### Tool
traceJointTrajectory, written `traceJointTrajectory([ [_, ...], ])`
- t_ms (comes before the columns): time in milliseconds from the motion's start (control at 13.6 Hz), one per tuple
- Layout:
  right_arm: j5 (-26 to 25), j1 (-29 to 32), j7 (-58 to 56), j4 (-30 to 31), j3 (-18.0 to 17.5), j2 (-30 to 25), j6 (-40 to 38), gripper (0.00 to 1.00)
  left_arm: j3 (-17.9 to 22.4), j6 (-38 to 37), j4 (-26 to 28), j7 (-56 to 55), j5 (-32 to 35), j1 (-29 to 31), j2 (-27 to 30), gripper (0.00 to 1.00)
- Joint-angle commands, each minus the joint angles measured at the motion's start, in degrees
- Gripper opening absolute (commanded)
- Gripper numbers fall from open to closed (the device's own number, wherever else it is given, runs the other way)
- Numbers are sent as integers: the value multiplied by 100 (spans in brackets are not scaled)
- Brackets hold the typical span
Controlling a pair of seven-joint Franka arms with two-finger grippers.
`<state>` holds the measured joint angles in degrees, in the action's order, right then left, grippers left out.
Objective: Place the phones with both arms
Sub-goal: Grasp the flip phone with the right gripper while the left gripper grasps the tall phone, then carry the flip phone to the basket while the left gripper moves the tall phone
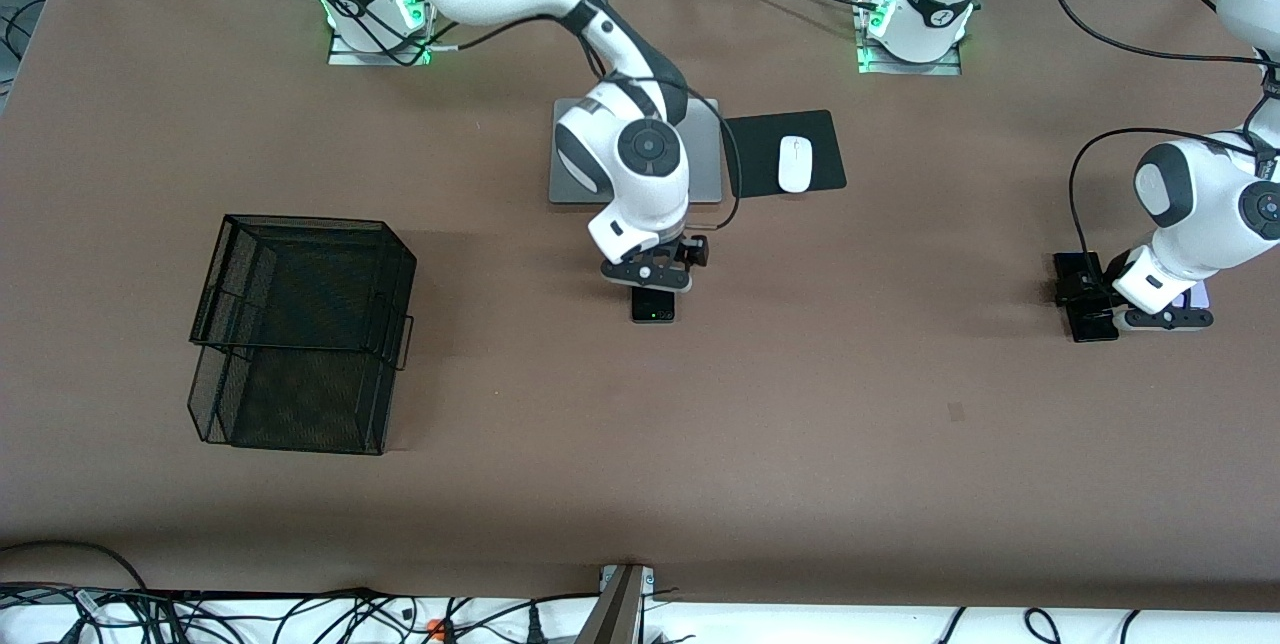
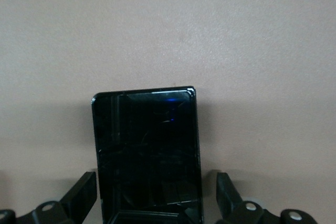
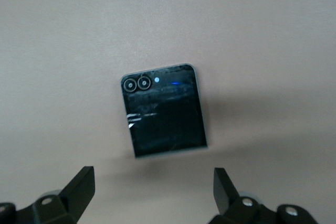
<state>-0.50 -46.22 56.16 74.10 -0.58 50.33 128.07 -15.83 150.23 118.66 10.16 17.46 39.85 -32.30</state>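
Note:
A small black flip phone with two lenses (image 1: pixel 653 305) (image 3: pixel 164 111) lies near the table's middle. My right gripper (image 1: pixel 648 274) (image 3: pixel 153 179) hangs over it, open, with its fingers (image 3: pixel 83 182) short of the phone. Toward the left arm's end lies a long slim black phone (image 1: pixel 1094 326) (image 2: pixel 147 150). My left gripper (image 1: pixel 1163 318) (image 2: pixel 156 184) is open and straddles this slab, a finger (image 2: pixel 227 184) on each side, not pressing it. A pale lilac phone (image 1: pixel 1197 297) peeks out beside the left wrist, mostly hidden.
A silver laptop (image 1: pixel 705 186) lies farther from the front camera than the flip phone, partly under the right arm. Beside it is a black mouse pad (image 1: pixel 830 139) with a white mouse (image 1: pixel 795 164). A black wire-mesh tray stack (image 1: pixel 300 334) stands toward the right arm's end.

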Motion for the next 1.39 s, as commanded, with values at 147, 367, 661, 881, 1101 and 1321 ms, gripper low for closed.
traceJointTrajectory([
  [147, -168, 60, -115, -221, -13, 407, 271, 100, -96, 24, -36, 21, 108, 120, -49, 40],
  [367, -275, 69, -106, -212, -13, 451, 298, 100, -140, -29, -45, 39, 117, 111, 21, 16],
  [661, -292, 60, -106, -212, -13, 565, 438, 97, -525, -1473, -614, -23, 65, 49, 302, 16],
  [881, -353, 60, -149, -221, -4, 592, 438, 37, -930, -3626, -1878, -268, 29, -90, 268, 16],
  [1101, -389, 95, -211, -247, 49, 365, 159, 0, -1009, -4659, -2470, -864, 3, -678, 276, 17],
  [1321, -310, 516, -613, -204, 31, -442, -982, 0, -1361, -4802, -2778, -1375, -103, -1397, 268, 17],
])
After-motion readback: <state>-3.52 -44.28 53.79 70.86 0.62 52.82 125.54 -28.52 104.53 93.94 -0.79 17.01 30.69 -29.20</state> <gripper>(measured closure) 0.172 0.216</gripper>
